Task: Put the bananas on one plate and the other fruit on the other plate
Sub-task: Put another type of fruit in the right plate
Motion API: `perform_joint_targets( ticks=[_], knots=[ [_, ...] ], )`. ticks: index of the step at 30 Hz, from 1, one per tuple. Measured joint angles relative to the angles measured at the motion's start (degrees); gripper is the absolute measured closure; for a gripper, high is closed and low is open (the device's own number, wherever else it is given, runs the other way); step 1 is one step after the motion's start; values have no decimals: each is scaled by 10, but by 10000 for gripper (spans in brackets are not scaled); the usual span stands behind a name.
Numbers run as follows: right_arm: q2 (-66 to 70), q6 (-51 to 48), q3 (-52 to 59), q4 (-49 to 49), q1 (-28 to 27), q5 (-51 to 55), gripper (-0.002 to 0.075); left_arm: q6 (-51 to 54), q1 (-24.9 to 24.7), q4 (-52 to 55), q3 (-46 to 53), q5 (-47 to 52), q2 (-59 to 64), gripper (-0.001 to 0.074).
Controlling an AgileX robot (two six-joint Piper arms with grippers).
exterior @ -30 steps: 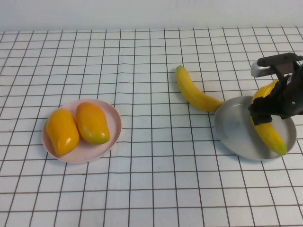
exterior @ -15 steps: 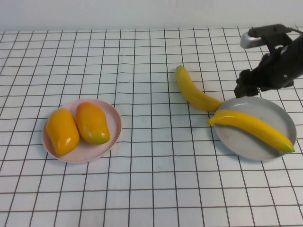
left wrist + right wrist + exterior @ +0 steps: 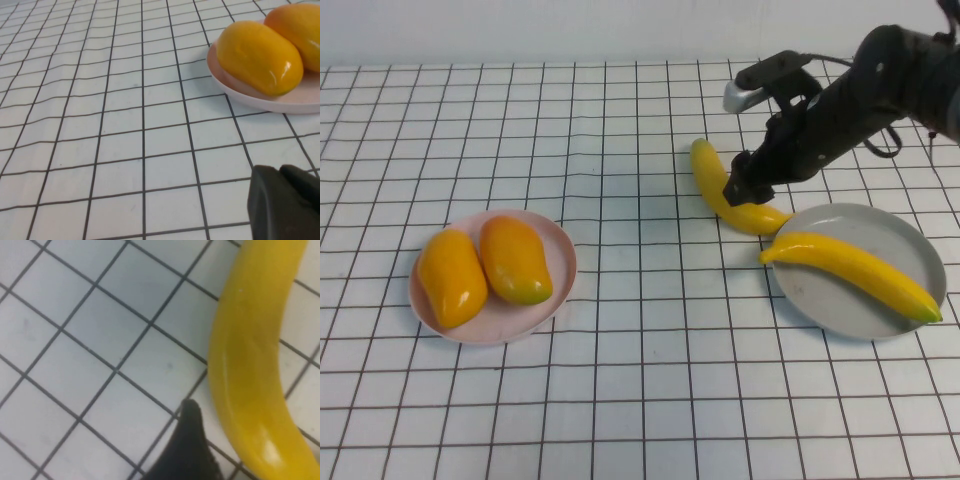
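Pink plate (image 3: 558, 285) holds two mangoes (image 3: 515, 259); two bananas (image 3: 725, 191); right gripper (image 3: 742, 190) unreadable and left gripper (image 3: 285, 205) shut on nothing.

A white cloth (image 3: 620, 400) ruled with a black grid covers the whole tabletop, reaching the near, left and right edges of the high view. It lies slightly rippled, so the lines waver near the middle. Along the far edge rises a plain pale wall (image 3: 570, 30), evenly lit, with soft shadows.
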Motion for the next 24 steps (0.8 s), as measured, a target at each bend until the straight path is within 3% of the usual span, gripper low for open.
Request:
perform_joint_targets(
  ticks=[13,15,19,24],
  knots=[
    [137,-31,-141,-14,11,40,216,0,0,0,0,0,0,738],
    [144,-31,-152,-21,11,51,248,0,0,0,0,0,0,738],
    [146,-31,-169,-27,11,69,412,0,0,0,0,0,0,738],
    [136,-30,-214,-47,11,129,405,0,0,0,0,0,0,738]
  ],
)
